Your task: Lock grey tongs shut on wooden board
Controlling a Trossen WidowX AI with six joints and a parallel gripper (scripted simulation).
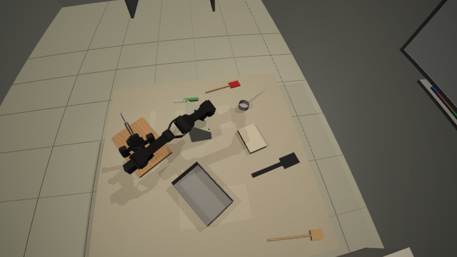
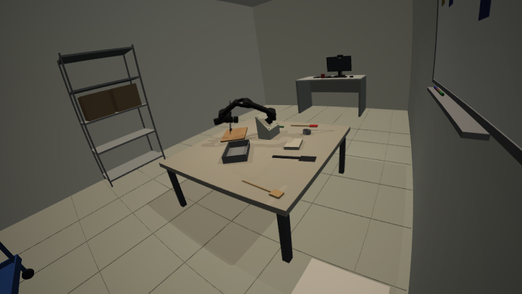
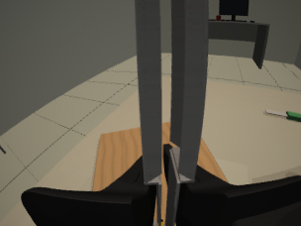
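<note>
Now, from the top, the black gripper (image 1: 131, 135) (image 2: 230, 122) (image 3: 160, 149) is hanging over the wooden board (image 1: 163, 150) (image 2: 239, 133) (image 3: 119, 154). The grey tongs (image 1: 125, 124) (image 2: 230, 129) (image 3: 150, 89) are poking out past its fingers. The roasting tin (image 1: 220, 188) (image 2: 235, 158) is sitting near the gripper, off the board, with no tongs across it. The white-and-green knife (image 1: 190, 99) (image 3: 294, 115) is lying well apart from the gripper.

From the outside, the tongs are standing up and down, showing above and below the gripper, and the board is lying under them.

From the wrist, the gripper is pinching the tongs. Their two long arms are rising in front of it, side by side with a gap between. The board is lying below and behind them. I cannot tell if the lock is holding.
</note>
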